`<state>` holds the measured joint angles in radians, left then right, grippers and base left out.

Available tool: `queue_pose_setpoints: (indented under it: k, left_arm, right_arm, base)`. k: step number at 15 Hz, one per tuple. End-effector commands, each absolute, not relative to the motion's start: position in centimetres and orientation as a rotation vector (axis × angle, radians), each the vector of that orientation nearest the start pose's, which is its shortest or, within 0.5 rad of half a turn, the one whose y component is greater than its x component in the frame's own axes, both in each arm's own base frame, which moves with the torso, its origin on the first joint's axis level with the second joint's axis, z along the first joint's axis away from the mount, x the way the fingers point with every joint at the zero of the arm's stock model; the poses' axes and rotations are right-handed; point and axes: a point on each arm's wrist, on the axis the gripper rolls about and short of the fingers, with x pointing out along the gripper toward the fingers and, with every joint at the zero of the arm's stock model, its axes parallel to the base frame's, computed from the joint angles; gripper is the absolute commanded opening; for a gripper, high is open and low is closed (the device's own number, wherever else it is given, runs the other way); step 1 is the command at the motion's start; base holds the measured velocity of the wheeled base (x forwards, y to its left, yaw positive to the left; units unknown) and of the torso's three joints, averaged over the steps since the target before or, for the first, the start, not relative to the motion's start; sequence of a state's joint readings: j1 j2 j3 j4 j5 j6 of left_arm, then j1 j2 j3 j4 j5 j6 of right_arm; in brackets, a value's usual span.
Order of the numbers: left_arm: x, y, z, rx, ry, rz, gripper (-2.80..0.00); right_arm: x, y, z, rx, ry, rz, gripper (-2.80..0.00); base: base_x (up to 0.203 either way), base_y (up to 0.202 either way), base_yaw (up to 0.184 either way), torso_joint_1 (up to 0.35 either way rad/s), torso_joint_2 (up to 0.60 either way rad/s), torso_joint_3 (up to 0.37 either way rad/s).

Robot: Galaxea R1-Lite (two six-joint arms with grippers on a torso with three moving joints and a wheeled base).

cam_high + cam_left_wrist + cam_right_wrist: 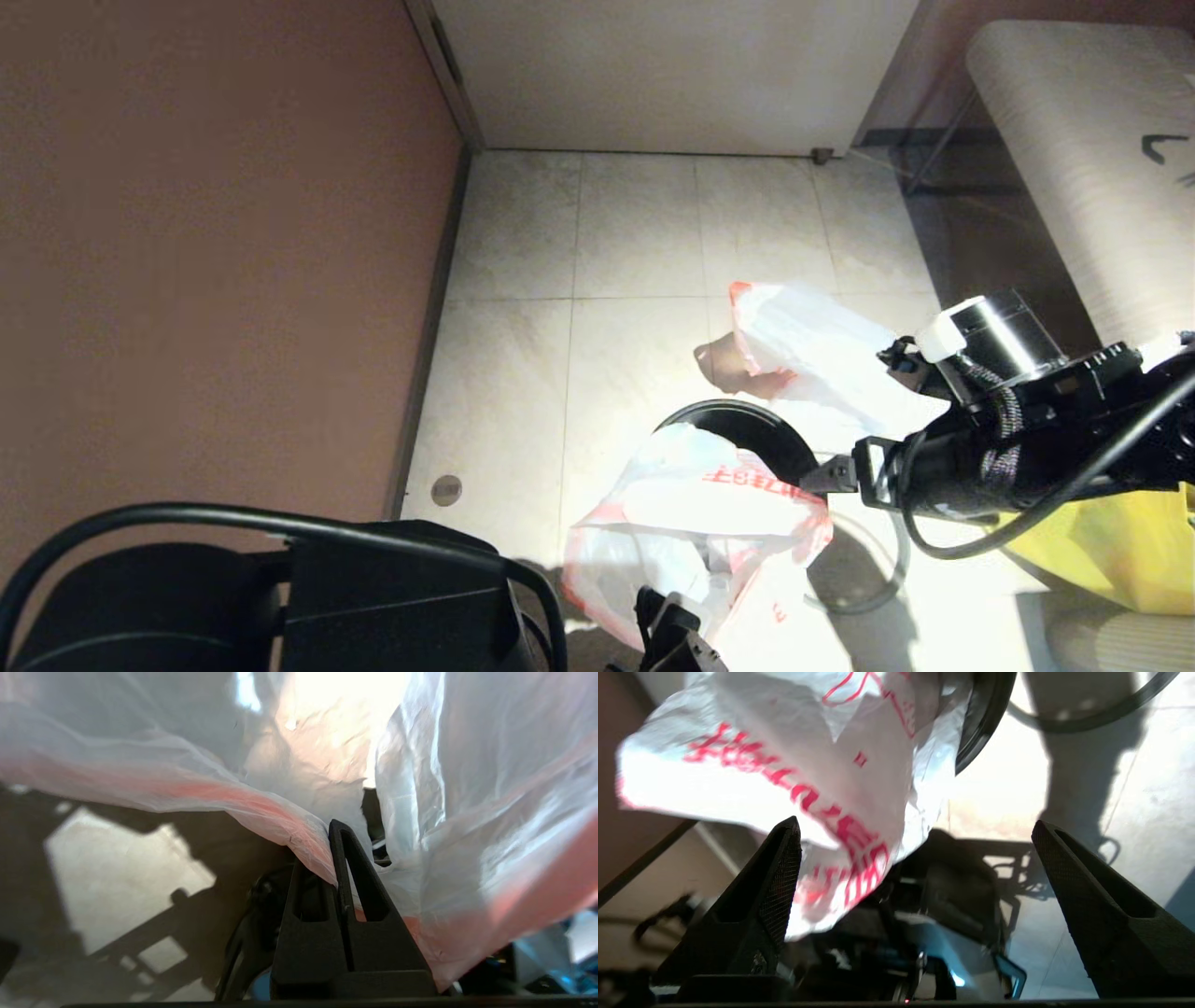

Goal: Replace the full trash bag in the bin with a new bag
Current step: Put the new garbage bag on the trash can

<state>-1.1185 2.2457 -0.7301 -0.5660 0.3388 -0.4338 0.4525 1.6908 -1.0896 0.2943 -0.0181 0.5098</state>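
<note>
Head view: new bag (695,523) over bin (756,431).
Left gripper (337,830) clamped on bag's pink edge; right gripper (915,835) spread wide, empty.

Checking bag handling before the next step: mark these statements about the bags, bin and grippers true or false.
1. The left gripper is shut on the new bag. True.
2. The right gripper clamps the new bag. False: its fingers stand wide apart, the bag only hanging beside one.
3. The full trash bag sits inside the bin. False: it lies on the floor beyond the bin.
4. A yellow bag lies under the right arm. True.
5. The grey hoop sits on the bin. False: it lies on the floor beside it.
</note>
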Motion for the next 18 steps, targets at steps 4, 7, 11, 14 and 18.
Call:
queue_pose_setpoints:
  k: [4, 7, 11, 14, 18]
  left_arm:
    - [15.1, -29.5, -1.8, 0.231, 0.847, -0.556, -2.8]
    - [15.3, -29.7, -1.6, 0.208, 0.832, -0.569, -2.8]
    - [16.1, -29.4, -1.9, 0.199, 0.836, -0.544, -2.8]
    - [16.3, -29.3, -1.8, 0.194, 0.834, -0.54, -2.8]
    - [16.5, -29.1, -1.3, 0.184, 0.824, -0.536, -2.8]
  right_arm:
    - [27.4, 14.9, 15.3, 0.189, 1.005, 0.151, 0.0]
    - [27.5, 15.7, 14.3, 0.151, 1.019, 0.128, 0.0]
    - [25.6, 15.1, 16.5, 0.176, 0.98, 0.184, 0.0]
    - [24.7, 15.7, 15.3, 0.115, 1.019, 0.223, 0.0]
    - [24.6, 16.3, 13.1, 0.047, 1.083, 0.215, 0.0]
  base:
    - [0.0, 0.0, 0.0, 0.0, 0.0, 0.0]
    - [0.0, 0.0, 0.0, 0.0, 0.0, 0.0]
    - [0.0, 0.0, 0.0, 0.0, 0.0, 0.0]
    - [0.0, 0.0, 0.0, 0.0, 0.0, 0.0]
    - [0.0, 0.0, 0.0, 0.0, 0.0, 0.0]
